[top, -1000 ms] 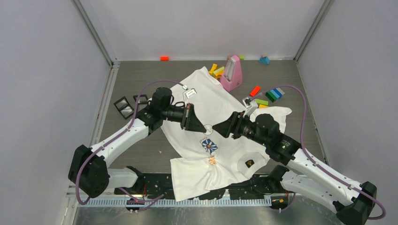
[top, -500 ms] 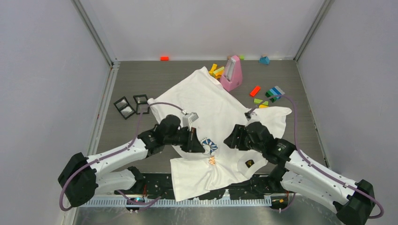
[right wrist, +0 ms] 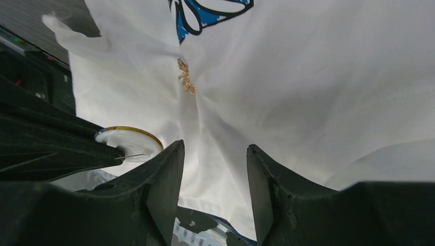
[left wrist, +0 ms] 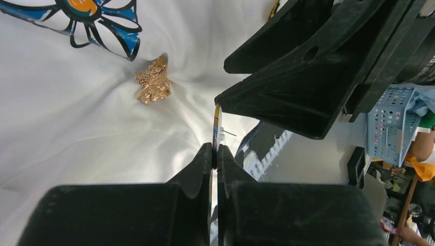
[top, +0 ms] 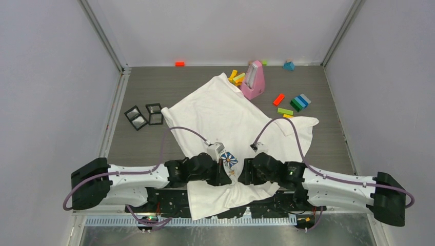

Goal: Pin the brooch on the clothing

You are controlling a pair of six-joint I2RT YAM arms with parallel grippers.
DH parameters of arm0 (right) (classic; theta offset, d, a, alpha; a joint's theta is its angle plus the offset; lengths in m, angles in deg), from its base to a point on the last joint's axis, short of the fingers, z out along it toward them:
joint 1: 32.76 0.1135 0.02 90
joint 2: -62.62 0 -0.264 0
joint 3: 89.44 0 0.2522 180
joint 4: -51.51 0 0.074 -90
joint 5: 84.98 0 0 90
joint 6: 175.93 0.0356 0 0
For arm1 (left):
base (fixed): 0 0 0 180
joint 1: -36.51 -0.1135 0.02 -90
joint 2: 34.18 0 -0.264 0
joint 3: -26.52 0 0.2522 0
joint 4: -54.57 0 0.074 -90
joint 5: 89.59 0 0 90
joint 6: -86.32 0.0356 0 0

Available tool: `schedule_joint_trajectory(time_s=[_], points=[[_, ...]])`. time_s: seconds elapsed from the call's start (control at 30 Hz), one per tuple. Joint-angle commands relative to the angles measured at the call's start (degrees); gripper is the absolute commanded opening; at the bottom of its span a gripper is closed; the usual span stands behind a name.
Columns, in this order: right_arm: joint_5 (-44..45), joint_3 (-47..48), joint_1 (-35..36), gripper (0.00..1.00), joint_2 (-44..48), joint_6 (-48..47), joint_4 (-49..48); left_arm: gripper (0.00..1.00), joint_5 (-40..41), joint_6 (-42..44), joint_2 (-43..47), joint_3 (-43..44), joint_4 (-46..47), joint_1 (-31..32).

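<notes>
Left tool clamps a round gold-rimmed brooch edge-on. Right tool, spread apart, hovers over the white T-shirt.

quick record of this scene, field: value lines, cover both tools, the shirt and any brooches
left tool: shut on round pin badge, held by its edge, pin showing
right tool: open, empty, low over the T-shirt
gold brooch: on the shirt beside the daisy print
gold brooch fastened: cannot tell
far side: pink object, coloured blocks
</notes>
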Motion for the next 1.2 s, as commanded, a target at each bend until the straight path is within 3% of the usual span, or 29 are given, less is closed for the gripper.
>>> schedule_joint_trajectory(time_s=[0.0,0.3,0.6,0.9,1.17], points=[[6.78,2.92,4.17,0.53,-5.68,1.7,-4.48,0.0,9.37,-3.98,-2.07,1.44,4.35,3.78],[8.97,2.11,6.66,0.43,-7.36,3.46,-5.35,0.0,15.59,-7.68,-1.63,-0.85,4.44,6.69],[7.29,-0.26,6.85,0.34,-6.11,5.43,-6.22,0.0,15.83,-9.21,-4.01,-0.82,5.59,7.38],[7.32,-0.11,7.28,0.31,-7.81,5.45,-5.45,0.0,15.41,-9.82,-6.33,-0.51,6.81,7.9],[7.54,0.87,7.47,0.18,-10.45,5.17,-4.99,0.0,15.17,-10.28,-7.46,-0.34,7.12,7.94]])
